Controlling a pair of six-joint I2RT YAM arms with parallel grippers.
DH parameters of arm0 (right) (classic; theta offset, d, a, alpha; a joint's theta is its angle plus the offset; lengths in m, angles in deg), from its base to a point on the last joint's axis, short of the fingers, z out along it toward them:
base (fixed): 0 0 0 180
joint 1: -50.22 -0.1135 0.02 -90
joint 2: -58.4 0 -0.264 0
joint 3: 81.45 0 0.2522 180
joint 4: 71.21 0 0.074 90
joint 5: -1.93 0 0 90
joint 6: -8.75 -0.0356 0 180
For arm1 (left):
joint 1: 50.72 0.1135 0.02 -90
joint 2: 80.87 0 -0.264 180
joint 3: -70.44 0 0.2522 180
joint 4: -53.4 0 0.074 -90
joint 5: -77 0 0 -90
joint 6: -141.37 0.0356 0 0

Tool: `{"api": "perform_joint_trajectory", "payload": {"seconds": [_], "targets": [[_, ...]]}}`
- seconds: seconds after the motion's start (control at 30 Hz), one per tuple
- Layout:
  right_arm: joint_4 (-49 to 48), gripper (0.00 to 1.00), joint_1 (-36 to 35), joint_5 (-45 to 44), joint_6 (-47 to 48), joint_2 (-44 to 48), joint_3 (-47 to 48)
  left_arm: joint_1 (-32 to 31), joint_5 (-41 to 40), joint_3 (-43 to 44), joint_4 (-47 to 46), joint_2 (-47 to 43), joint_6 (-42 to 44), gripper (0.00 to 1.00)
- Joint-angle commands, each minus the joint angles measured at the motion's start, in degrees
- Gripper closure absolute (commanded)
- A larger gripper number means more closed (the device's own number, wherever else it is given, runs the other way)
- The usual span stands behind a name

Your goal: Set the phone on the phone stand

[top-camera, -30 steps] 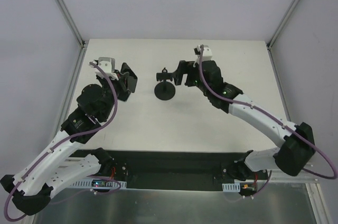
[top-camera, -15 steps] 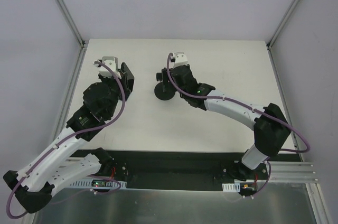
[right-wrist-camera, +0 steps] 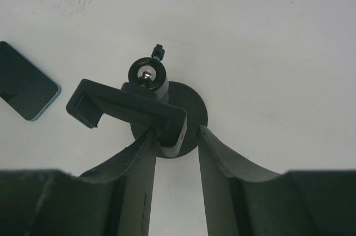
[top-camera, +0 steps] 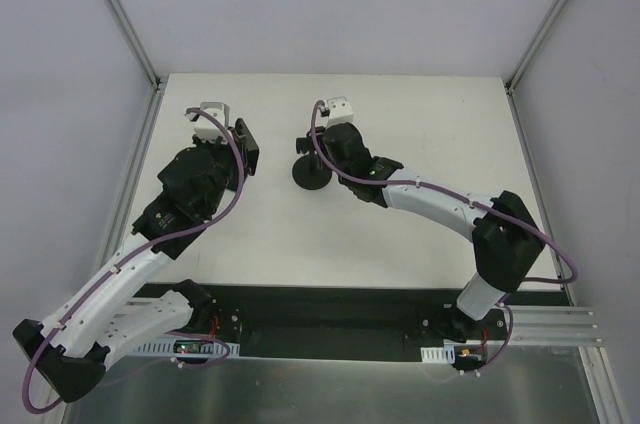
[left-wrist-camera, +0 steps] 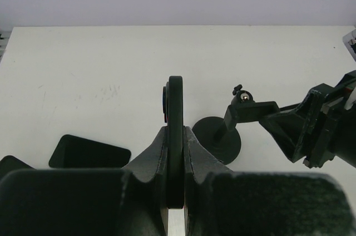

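Note:
The phone (left-wrist-camera: 176, 97) is a thin black slab standing edge-on between the fingers of my left gripper (left-wrist-camera: 176, 130), which is shut on it. From above, that gripper (top-camera: 240, 149) holds the phone (top-camera: 248, 142) just left of the phone stand (top-camera: 312, 176). The stand (right-wrist-camera: 167, 105) has a round disc base, a short stem and a holder plate (right-wrist-camera: 125, 108). My right gripper (right-wrist-camera: 177, 129) straddles the plate's right end. Its left finger touches the plate and its right finger stands apart from it. In the top view this gripper (top-camera: 320, 149) hangs over the stand.
A flat dark rectangle with a bluish edge (right-wrist-camera: 25, 88) lies on the white table (top-camera: 430, 124) left of the stand, also visible below the left gripper as the dark rectangle (left-wrist-camera: 89, 151). Grey walls and metal frame posts surround the table.
My right arm has swung left over the stand and its jaws have narrowed around the holder plate. My left arm has shifted slightly, still holding the phone.

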Motion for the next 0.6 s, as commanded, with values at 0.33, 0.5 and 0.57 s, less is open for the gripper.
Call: {"api": "perform_joint_trajectory", "payload": {"seconds": [0.33,0.5,0.57], "targets": [[-5.2,0.93,-0.1,-1.2,3.7,-1.1,2.7,1.5,13.2,1.4,-3.3,1.8,-0.7,1.00],[-7.9,0.99,-0.1,2.0,5.6,1.9,-1.0,1.7,20.2,2.4,-3.4,2.7,1.9,1.00],[-10.4,0.99,-0.3,6.9,8.8,3.7,-3.2,1.8,25.9,2.1,-4.3,2.3,2.7,1.00]]}}
